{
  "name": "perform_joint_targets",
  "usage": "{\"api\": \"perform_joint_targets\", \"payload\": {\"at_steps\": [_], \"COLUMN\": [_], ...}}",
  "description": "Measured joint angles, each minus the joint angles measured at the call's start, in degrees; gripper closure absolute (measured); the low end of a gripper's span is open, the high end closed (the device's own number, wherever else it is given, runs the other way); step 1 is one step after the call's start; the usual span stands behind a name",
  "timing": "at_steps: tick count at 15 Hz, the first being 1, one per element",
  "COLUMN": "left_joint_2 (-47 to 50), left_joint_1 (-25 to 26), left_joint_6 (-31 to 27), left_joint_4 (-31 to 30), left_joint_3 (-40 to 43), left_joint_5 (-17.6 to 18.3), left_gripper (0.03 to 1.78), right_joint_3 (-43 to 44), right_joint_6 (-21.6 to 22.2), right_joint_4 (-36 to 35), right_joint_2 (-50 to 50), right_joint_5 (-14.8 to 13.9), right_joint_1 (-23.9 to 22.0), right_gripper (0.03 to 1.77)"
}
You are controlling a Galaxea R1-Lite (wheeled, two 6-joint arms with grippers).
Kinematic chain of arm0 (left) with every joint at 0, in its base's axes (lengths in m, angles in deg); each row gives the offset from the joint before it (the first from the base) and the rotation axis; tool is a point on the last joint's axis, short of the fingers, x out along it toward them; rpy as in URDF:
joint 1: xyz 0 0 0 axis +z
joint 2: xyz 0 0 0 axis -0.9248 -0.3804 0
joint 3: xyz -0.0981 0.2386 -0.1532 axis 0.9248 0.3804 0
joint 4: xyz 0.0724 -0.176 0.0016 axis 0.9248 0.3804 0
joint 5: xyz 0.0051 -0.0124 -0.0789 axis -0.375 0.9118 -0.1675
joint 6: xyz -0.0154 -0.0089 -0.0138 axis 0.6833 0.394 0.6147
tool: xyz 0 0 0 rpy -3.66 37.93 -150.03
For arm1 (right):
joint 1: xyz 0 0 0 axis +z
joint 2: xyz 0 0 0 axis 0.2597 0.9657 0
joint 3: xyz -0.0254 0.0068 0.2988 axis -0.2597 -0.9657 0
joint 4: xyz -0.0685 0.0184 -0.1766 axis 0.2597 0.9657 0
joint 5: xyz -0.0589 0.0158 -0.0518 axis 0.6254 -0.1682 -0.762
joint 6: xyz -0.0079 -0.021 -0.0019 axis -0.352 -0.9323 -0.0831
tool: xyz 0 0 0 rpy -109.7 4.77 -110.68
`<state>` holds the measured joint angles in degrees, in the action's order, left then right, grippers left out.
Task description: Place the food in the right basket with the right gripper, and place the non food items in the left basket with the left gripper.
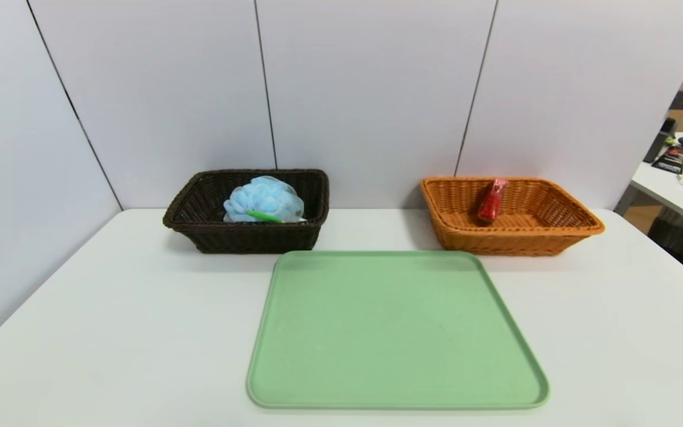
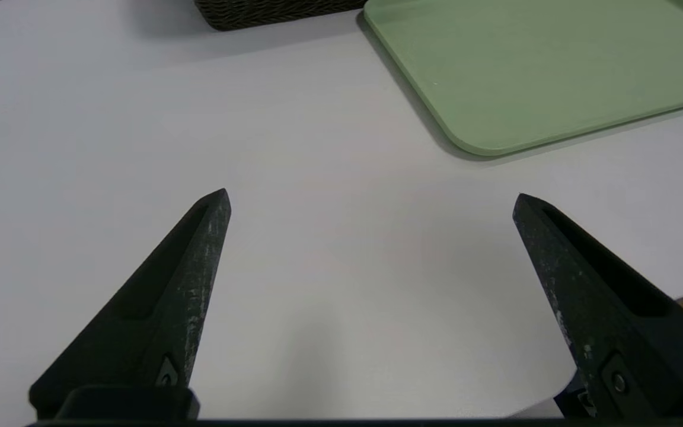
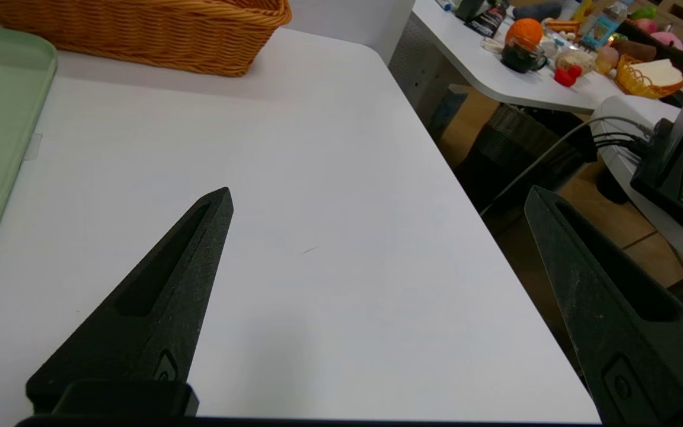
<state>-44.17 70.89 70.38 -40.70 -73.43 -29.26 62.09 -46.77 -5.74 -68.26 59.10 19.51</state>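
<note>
The white desk, flat and smooth, carries the landmark of this view, a pale green tray with rounded corners and a low raised rim. Beyond the tray's far right corner sits the right basket, of orange-brown weave, its walls flaring upward to a rounded rectangular rim. Beyond the tray's far left corner sits the left basket, of dark brown weave and similar flared form; the long sides of both baskets run roughly parallel to the tray's far edge. The left hand, above the desk to the left of the tray's near part, has its dark, tapered fingers spread wide, with nothing between them. The right hand, over the desk to the right of the tray, is likewise spread and holds nothing. Inside the left basket lies a light blue mesh pouf, ruffled and rounded. Inside the right basket, toward its left part, a glossy red packet lies slanted, its long axis running from the pinkish far end toward the darker near end. A slender bright green item lies against the pouf's near side, its long axis slanting gently.
</note>
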Motion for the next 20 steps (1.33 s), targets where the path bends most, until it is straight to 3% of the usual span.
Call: {"api": "perform_joint_targets", "payload": {"at_steps": [5, 11, 14, 20], "left_joint_2": [4.2, 9.0, 10.5, 13.1], "left_joint_1": [-3.1, -3.1, -3.1, -2.9], "left_joint_6": [-1.0, -0.7, -0.7, -0.8], "left_joint_4": [0.8, 2.3, 2.3, 0.7], "left_joint_3": [2.7, 4.2, 4.6, 6.5], "left_joint_5": [1.5, -0.7, -2.4, -14.0], "left_gripper": [0.12, 0.12, 0.12, 0.12], "right_joint_3": [0.3, -3.2, -4.5, -8.2], "right_joint_6": [-0.3, -0.2, -0.4, -0.7], "right_joint_4": [0.5, 1.2, 1.3, 1.2], "right_joint_2": [-0.9, -5.6, -9.2, -15.2], "right_joint_5": [0.1, 1.7, 7.8, 21.1], "right_joint_1": [-0.9, -3.4, -3.9, -4.1], "right_gripper": [0.10, 0.10, 0.10, 0.10]}}
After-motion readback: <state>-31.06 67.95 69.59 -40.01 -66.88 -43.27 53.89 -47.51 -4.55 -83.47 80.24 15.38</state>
